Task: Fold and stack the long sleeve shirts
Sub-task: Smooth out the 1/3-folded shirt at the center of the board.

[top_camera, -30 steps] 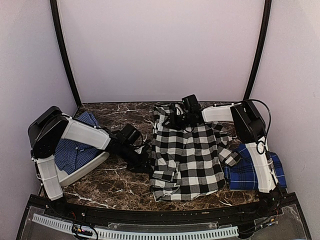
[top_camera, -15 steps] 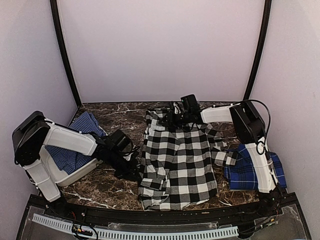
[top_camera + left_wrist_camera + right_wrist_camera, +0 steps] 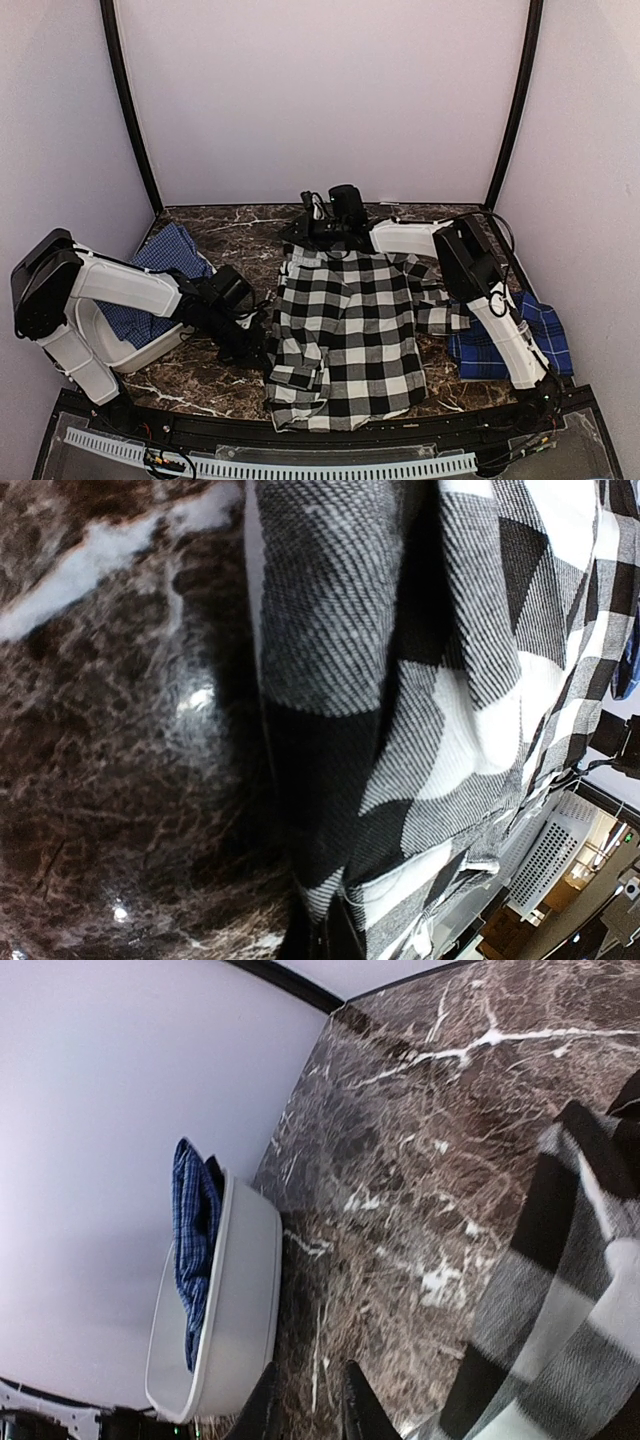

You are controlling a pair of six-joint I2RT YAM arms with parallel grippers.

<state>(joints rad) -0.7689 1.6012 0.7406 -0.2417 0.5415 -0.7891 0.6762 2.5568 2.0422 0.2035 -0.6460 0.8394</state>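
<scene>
**Checked shirt being spread flat, no fold made yet**

I read this as the laying-out step. The checked shirt point(image 3: 345, 335) lies open in the middle of the surface point(image 3: 220, 375), with its hem at 6 o'clock and its collar at 12. It is rumpled along its 9 o'clock side. There the left fingers point(image 3: 248, 338) are pressed together. My left wrist view shows check cloth running down to them beside bare table, so I judge them clamped on the shirt's edge. At 4 o'clock, under the right arm, the dark blue plaid shirt point(image 3: 495, 345) lies just beside a checked sleeve. At 9 o'clock a white bin point(image 3: 150, 345) holds lighter blue cloth point(image 3: 165, 255). Farthest off, at 12 o'clock by the collar, the right fingers point(image 3: 305, 228) stand a little apart. Bare surface shows between them and they grip nothing.

For the next move I'd want the right fingers to take the collar. Both arms could then pull the body taut and flatten the sleeves before the first fold.
</scene>
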